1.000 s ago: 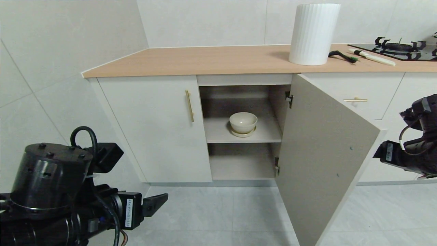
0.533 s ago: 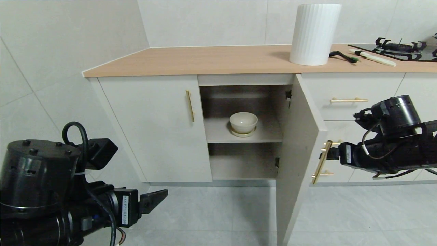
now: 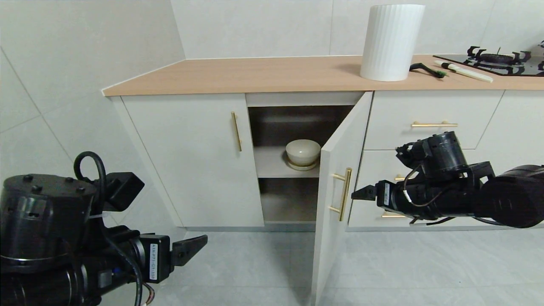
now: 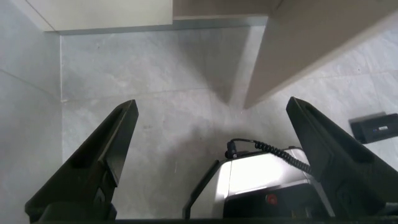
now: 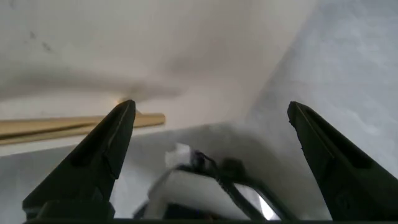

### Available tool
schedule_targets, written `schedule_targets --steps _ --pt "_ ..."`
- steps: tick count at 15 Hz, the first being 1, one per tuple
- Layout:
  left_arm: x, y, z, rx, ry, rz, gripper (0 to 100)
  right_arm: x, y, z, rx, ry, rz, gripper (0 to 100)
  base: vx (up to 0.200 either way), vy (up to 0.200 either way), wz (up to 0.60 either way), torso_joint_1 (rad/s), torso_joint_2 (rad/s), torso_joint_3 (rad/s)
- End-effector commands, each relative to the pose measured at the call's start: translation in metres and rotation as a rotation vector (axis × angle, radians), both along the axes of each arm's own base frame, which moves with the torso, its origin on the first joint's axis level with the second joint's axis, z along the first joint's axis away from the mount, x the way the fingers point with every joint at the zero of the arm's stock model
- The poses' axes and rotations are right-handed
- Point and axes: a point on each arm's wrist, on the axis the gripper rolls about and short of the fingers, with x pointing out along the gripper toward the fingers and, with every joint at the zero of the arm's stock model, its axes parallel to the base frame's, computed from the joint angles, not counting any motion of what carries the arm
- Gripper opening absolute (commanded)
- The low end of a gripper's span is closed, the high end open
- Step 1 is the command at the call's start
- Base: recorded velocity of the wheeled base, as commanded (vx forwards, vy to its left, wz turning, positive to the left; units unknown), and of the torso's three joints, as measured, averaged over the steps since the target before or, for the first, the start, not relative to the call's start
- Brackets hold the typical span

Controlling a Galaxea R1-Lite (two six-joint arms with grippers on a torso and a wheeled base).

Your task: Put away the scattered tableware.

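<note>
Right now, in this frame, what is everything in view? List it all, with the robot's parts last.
Cream ceramic bowl: one, cream, on the saucer, upper cabinet shelf.
Cream round saucer: one, cream, under the bowl.
Off-white cabinet door: one, off-white, partly open, with a gold bar handle.
White ribbed cylinder: one, white, upright on the wooden countertop.
Black-handled brush: one, black and green, beside the cylinder.
Cream-handled brush: one, cream, by the black gas hob.
Left tool: one, black, open, low over the floor.
Right tool: one, black, open, beside the door handle.
</note>
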Motion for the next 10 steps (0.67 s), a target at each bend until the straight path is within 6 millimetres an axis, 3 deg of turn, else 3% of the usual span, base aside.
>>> schedule_targets --steps 1,5,10 --pt "0.001 0.000 -0.001 0.003 0.004 0.001 100 0.008 0.008 -0.016 0.018 0.019 -0.010 100 0.000 0.000 0.00 0.000 0.00 0.000" --pt "0.001 0.000 -0.001 0.004 0.006 0.001 100 0.025 0.026 -0.033 0.080 -0.061 -0.123 100 0.000 0.000 0.00 0.000 0.00 0.000" --pt "0.001 0.000 -0.002 0.008 0.009 0.001 100 0.032 0.029 -0.036 0.117 -0.104 -0.164 100 0.000 0.000 0.00 0.000 0.00 0.000"
